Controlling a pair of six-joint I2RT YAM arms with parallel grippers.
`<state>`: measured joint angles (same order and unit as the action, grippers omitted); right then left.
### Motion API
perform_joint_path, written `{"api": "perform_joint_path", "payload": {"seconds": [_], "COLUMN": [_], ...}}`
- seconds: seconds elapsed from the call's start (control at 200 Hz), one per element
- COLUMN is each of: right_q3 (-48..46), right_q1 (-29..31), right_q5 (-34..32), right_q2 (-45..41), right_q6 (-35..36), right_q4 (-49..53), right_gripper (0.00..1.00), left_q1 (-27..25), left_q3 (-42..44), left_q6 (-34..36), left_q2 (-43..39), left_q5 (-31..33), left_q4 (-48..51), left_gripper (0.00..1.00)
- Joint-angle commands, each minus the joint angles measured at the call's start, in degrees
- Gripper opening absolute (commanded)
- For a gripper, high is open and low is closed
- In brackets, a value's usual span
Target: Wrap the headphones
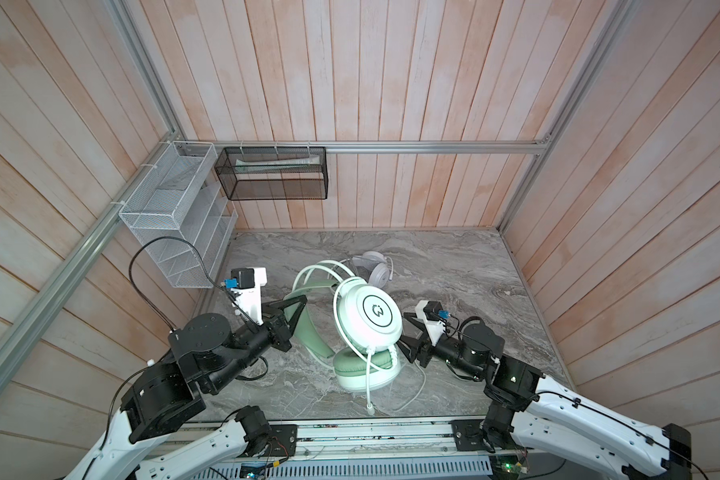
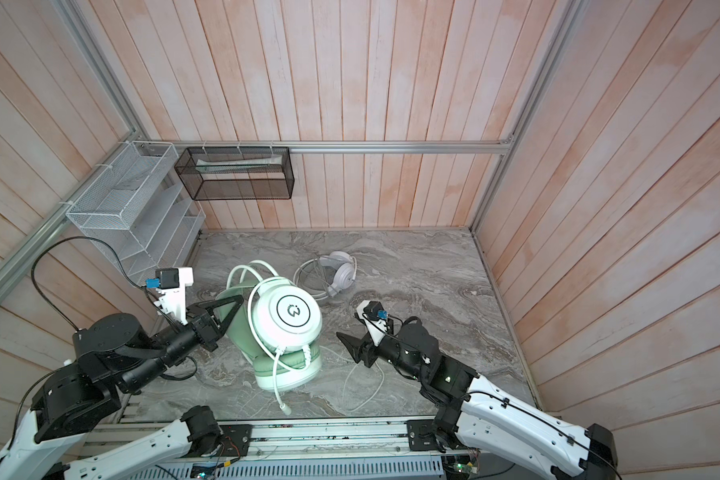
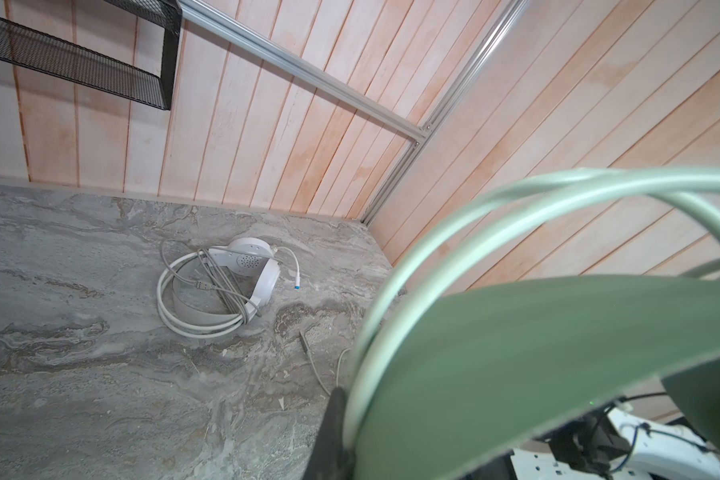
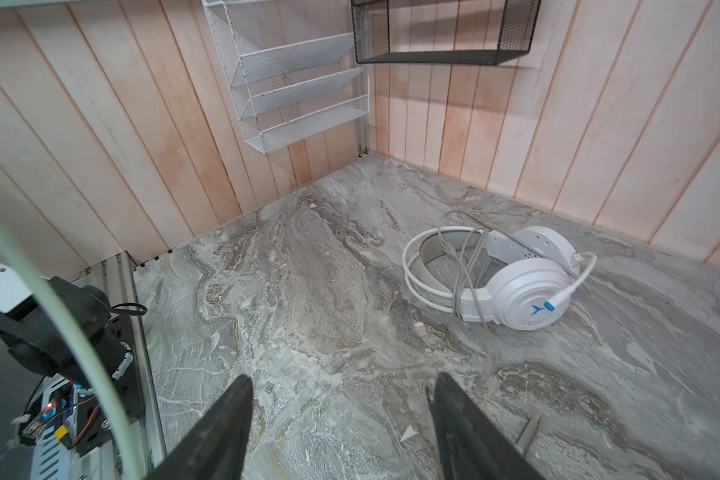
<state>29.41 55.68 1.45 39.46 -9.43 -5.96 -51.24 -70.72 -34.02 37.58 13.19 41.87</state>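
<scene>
Left of bench centre, left claw [image 1: 301,301] pressed together on the padded headband [image 1: 313,332] of the mint green headset [image 1: 368,316]. Its lower earcup [image 1: 364,372] hangs in the air above the bench [image 1: 495,270], and its cable [image 1: 369,388] dangles frontward. Right claw [image 4: 344,380] is spread and empty, just right of that headset. White headset [image 4: 520,286], with cable looped over its band, lies toward the back edge, apart.
</scene>
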Motion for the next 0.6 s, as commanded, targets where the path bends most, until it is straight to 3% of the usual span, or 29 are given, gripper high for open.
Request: {"api": "perform_joint_path", "payload": {"seconds": [0.0, 0.06, 0.14, 0.34, 0.595], "right_q3": [-3.1, -4.5, -6.6, -11.7, -14.1], "right_q1": [-0.2, -0.2, -0.2, -0.2, 0.5], "right_q5": [5.0, 7.4, 9.7, 5.9, 14.1], "right_q2": [-2.2, -3.1, -3.8, -3.0, 5.5], "right_q6": [-4.7, -6.2, -7.8, -6.6, -7.3], "right_q4": [-8.6, -10.9, -14.4, -16.9, -26.5], "right_gripper": [0.75, 0.81, 0.82, 0.83, 0.88], "left_q1": [-0.2, -0.2, -0.2, -0.2, -0.2], "left_q3": [-3.8, -4.6, -5.6, -8.7, -10.4], "left_q6": [-6.6, -7.7, -8.8, -10.9, -13.0], "left_q2": [0.3, 0.8, 1.5, 3.1, 4.7], "left_q5": [3.8, 4.9, 6.0, 7.9, 8.6], "left_q4": [-0.7, 0.6, 1.9, 6.0, 8.9], "left_gripper": [0.00, 0.00, 0.00, 0.00, 0.00]}}
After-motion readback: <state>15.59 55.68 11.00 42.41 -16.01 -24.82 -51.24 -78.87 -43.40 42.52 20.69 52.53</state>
